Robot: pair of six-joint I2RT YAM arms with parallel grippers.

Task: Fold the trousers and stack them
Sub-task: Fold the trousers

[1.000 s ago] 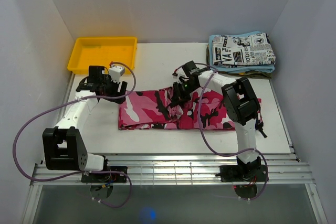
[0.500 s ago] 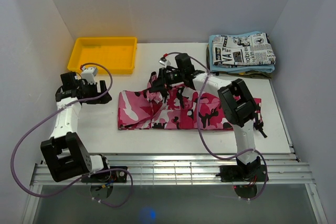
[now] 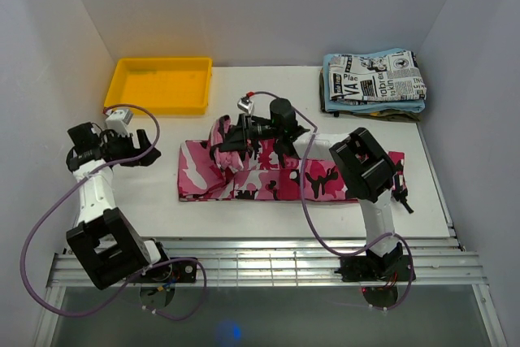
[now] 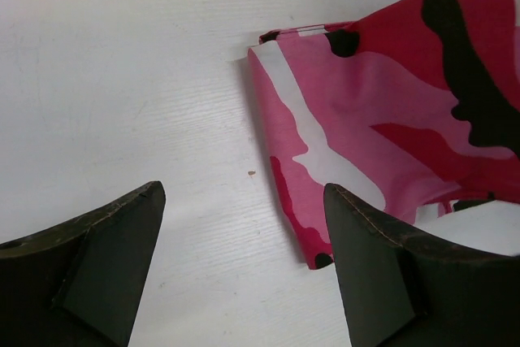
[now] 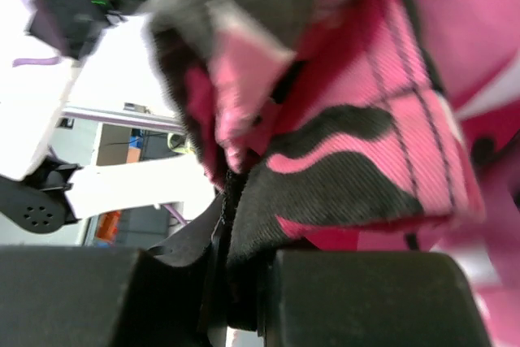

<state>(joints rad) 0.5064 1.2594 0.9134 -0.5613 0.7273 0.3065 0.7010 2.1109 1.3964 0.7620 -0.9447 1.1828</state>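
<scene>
A white table (image 3: 268, 87) is seen from above, closed in by plain white walls on the left, far and right sides. A pair of trousers (image 3: 325, 180) in pink, magenta, white and black camouflage is laid across the middle of the table as a long folded band running left to right.

The right gripper (image 3: 233, 134) is reached over to the left part of the band. Its jaws are pressed together on a fold of the trousers, which is lifted off the table in a small bunch. In the right wrist view, the trousers (image 5: 390, 144) are seen bunched above the right gripper (image 5: 236, 298), with black and pink cloth pinched in the narrow gap between the two dark fingers.

The left gripper (image 3: 145, 150) is held over bare table near the left wall, apart from the left end of the band. Its jaws are spread wide and nothing is held. In the left wrist view, the left gripper (image 4: 241, 201) is seen over white tabletop, and the folded corner of the trousers (image 4: 382, 119) is just beyond and to the right of the right fingertip.

A yellow tray (image 3: 158, 83) is set at the far left corner. At the far right corner, a folded newspaper-print garment (image 3: 378, 77) is stacked on a light blue cloth (image 3: 333, 103).
</scene>
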